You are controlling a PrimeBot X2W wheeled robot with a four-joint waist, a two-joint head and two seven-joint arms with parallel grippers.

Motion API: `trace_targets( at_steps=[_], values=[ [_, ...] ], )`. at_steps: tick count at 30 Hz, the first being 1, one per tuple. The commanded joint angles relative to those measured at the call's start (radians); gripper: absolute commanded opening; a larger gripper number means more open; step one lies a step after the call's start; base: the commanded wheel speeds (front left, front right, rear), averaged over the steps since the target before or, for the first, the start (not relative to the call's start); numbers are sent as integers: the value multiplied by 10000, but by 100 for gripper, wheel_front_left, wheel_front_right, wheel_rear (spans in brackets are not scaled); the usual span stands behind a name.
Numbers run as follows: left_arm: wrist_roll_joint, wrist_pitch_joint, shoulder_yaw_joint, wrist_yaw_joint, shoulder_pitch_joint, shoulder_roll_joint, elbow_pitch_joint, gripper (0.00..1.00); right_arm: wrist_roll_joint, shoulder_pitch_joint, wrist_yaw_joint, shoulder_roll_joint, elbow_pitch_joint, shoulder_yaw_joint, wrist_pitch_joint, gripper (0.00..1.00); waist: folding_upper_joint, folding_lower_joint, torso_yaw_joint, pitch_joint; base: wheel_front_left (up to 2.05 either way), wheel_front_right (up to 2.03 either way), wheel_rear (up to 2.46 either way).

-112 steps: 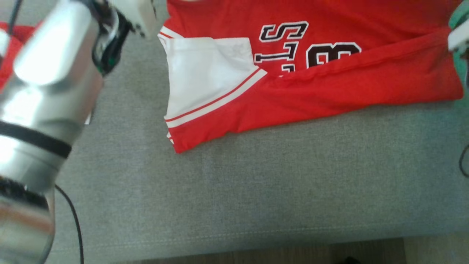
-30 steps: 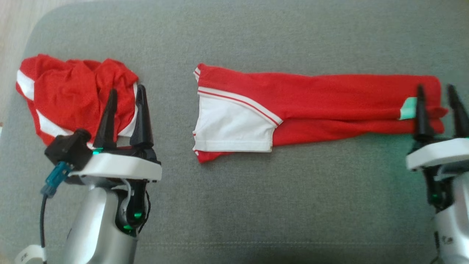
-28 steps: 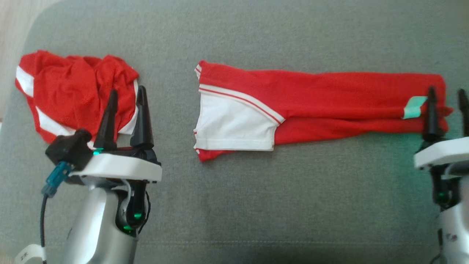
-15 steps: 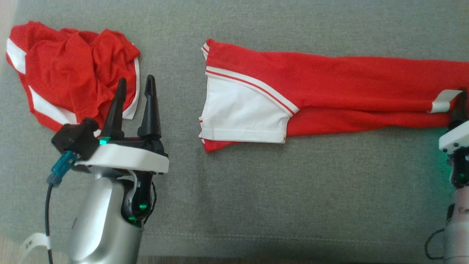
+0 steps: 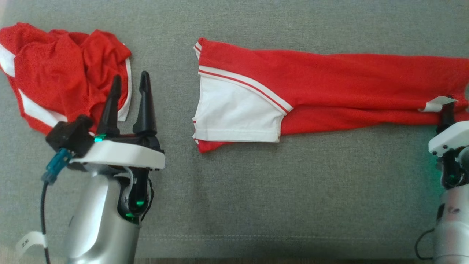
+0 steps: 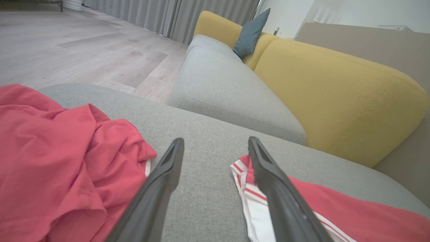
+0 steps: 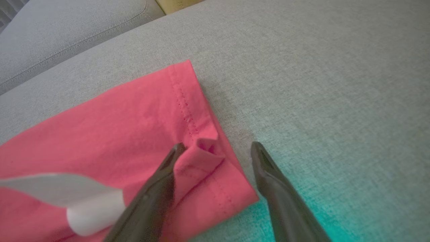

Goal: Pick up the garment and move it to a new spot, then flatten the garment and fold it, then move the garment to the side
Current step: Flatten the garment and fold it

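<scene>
Two garments on the grey cushion, or more?

Two, both red. One is the folded jersey and the other is a crumpled red heap off to the robot's left, well apart from it. There are also two grippers, and one white label near the jersey's right end.

Which way does the jersey run?

It is folded into a long band, and its long axis lies left to right across the head view. The white sleeve with its red stripe points to the robot's left. The hemmed end points right and reaches that view's edge.

And the arms?

The left gripper rises on its silver forearm from the lower left, fingers pointing up the view. They are spread apart and hold nothing. One finger overlaps the heap's edge, the other stands over bare cushion between the two garments.

The right one?

The right gripper sits at the jersey's hemmed corner. Its fingers are spread too, with a small ruck of red fabric lying between them. One finger rests against the cloth and the other is over the cushion beside the hem. Nothing is pinched.
</scene>
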Motion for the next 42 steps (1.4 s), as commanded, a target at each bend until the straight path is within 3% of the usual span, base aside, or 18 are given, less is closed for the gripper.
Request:
trace_targets(
  at_steps=[1,2,11,19,23,31,42],
  values=[
    [5,-51,358,36,-346,90,-302,100,102,-167,65,103,-303,268,123,6,0,0,-39,23,0,0,0],
    [17,-51,386,30,-354,90,-304,100,152,-173,65,108,-341,269,133,0,0,0,-63,33,0,0,0],
    [168,-51,715,-99,-410,90,-247,100,-424,-81,65,-279,-819,-759,-76,0,0,0,-188,22,0,0,0],
    [137,-51,739,-142,-332,89,-158,100,-2554,-408,65,-443,-1344,-2731,-547,0,0,0,-218,-296,0,0,0],
    [42,-51,676,-120,-180,89,-103,100,-3144,-634,65,-102,-1452,-2715,-706,0,0,0,-250,-626,0,0,0],
    [-120,-51,657,-66,203,89,0,100,-2293,-665,65,169,-1628,-887,-466,0,0,0,-276,-1430,0,0,0],
    [-308,-51,679,17,651,89,38,100,1574,54,65,185,-2863,3653,327,0,0,0,-101,-2065,0,0,0]
  ],
)
